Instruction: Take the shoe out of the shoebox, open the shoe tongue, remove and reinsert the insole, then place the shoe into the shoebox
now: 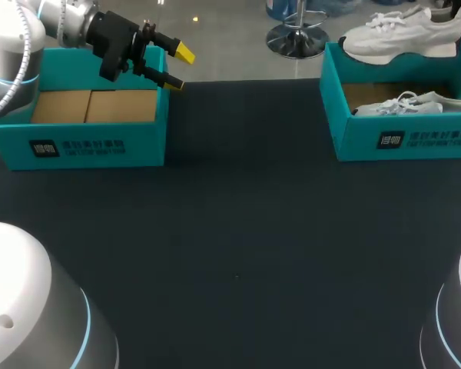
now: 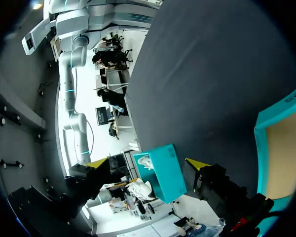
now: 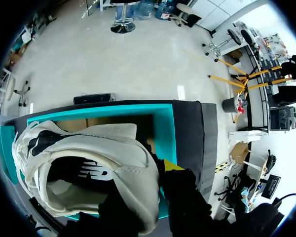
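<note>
A white sneaker (image 1: 403, 34) hangs above the right teal shoebox (image 1: 399, 138), over its back edge. In the right wrist view my right gripper (image 3: 160, 170) is shut on the sneaker's (image 3: 89, 153) collar wall, one yellow tip outside and the other finger hidden inside the shoe. The open shoebox (image 3: 165, 123) lies under it. A second white sneaker (image 1: 415, 104) lies inside that box. My left gripper (image 1: 179, 68) stands open and empty over the right rim of the left teal box (image 1: 84, 146). Both its fingers (image 2: 96, 163) are spread wide, with the far shoebox (image 2: 163, 173) seen between them.
The left teal box holds only its brown cardboard floor (image 1: 92, 106), and its rim (image 2: 281, 118) shows beside my left gripper. Dark table cloth (image 1: 238, 231) stretches between the two boxes. The white bases of my arms (image 1: 31, 307) fill the near corners.
</note>
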Motion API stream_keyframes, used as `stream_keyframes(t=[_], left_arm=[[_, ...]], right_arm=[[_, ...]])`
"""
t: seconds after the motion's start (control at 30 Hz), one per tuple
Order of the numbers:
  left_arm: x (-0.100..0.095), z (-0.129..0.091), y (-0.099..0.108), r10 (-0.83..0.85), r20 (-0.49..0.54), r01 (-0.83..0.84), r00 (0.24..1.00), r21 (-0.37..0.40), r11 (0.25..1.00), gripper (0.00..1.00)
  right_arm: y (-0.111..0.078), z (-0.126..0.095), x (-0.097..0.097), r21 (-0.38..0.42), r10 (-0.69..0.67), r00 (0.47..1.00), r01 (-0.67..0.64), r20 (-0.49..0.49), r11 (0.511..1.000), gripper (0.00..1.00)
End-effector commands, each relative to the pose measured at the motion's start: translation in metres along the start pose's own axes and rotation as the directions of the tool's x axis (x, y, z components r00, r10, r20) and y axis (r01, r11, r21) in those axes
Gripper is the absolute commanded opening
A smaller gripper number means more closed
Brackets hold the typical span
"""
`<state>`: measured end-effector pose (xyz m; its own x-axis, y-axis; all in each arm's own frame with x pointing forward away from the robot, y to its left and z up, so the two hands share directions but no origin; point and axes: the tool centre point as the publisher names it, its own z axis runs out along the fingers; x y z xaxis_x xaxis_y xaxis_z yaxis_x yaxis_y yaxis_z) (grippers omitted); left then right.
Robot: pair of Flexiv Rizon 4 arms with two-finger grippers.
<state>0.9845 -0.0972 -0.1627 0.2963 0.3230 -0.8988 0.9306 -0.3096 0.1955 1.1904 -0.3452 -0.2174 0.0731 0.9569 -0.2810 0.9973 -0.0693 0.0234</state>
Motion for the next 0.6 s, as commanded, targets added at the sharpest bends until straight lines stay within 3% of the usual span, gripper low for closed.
stream_keyframes(t=[0.03,0.27,0.6], left_arm=[[0.000,0.000,0.000,0.001,-0.001,-0.001,1.000,0.002,1.000,1.00],[0.000,0.000,0.000,0.001,-0.001,-0.001,1.000,0.002,1.000,1.00],[0.000,0.000,0.000,0.001,-0.001,-0.001,1.000,0.002,1.000,1.00]], right_arm=[[-0.017,-0.001,-0.002,-0.053,-0.001,1.000,0.001,-0.006,0.999,0.00],[-0.027,0.006,-0.005,-0.051,-0.014,1.000,0.014,-0.004,0.999,0.00],[-0.024,0.029,-0.003,-0.065,0.001,0.999,0.002,0.036,0.998,0.00]])
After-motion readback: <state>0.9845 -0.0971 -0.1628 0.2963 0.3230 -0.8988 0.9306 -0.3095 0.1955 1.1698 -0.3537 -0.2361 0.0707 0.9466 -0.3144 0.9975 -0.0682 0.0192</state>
